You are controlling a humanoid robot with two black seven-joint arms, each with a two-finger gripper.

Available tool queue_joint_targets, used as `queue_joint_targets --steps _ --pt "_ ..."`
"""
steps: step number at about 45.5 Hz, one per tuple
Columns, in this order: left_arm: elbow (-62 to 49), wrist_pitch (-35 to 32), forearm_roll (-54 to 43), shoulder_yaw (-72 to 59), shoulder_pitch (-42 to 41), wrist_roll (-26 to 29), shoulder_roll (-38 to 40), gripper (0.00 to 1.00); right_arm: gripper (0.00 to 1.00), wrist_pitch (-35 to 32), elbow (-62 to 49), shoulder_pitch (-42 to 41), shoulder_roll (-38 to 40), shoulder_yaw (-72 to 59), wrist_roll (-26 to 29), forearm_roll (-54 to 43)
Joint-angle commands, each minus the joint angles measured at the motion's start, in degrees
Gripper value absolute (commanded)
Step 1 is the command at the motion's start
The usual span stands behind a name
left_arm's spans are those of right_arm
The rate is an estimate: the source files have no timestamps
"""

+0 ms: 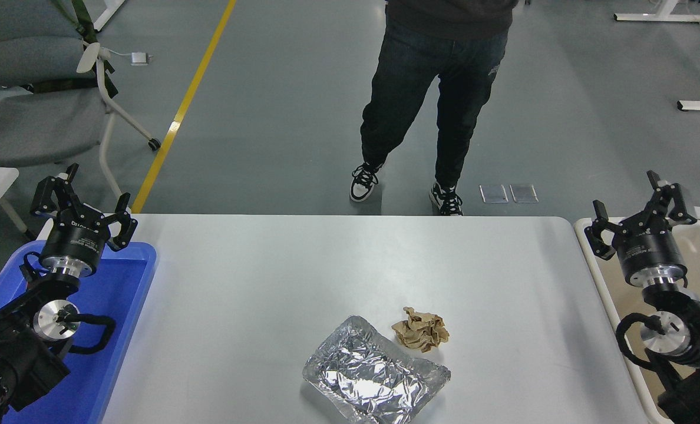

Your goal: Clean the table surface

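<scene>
The table (256, 294) fills the middle of the view, white and mostly bare, with a blue tray (123, 318) at its left end and a beige tub (594, 277) at its right. Two bits of litter lie on it, toward the near edge and right of centre: a crumpled foil container (375, 380) and, just beside its far right corner, a wad of brown paper (421, 330). Neither bin shows any litter in the parts that are visible, so the cleaning looks not yet begun: both pieces are left to clear. The left gripper (82, 203) hangs over the tray's far end, fingers spread and empty. The right gripper (640, 209) hangs over the tub's far end, fingers likewise spread, holding nothing, well apart from the litter. A person (438, 76) stands beyond the far edge.
</scene>
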State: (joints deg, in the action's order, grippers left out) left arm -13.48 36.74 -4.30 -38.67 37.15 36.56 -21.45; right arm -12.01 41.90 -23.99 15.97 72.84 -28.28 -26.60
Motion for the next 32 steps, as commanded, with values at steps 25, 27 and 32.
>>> queue_joint_targets --steps 25,27,32 --pt "-0.05 0.00 0.00 0.00 -0.06 0.00 0.00 1.00 1.00 0.23 7.05 2.63 4.86 -7.88 9.21 2.08" --pt "0.04 0.00 0.00 0.00 0.03 0.00 0.00 1.00 1.00 0.32 9.33 3.07 6.09 -8.85 9.30 2.08" --pt "0.04 0.00 0.00 0.00 0.03 0.00 0.00 1.00 1.00 0.93 16.80 3.07 9.69 -10.34 10.44 1.99"
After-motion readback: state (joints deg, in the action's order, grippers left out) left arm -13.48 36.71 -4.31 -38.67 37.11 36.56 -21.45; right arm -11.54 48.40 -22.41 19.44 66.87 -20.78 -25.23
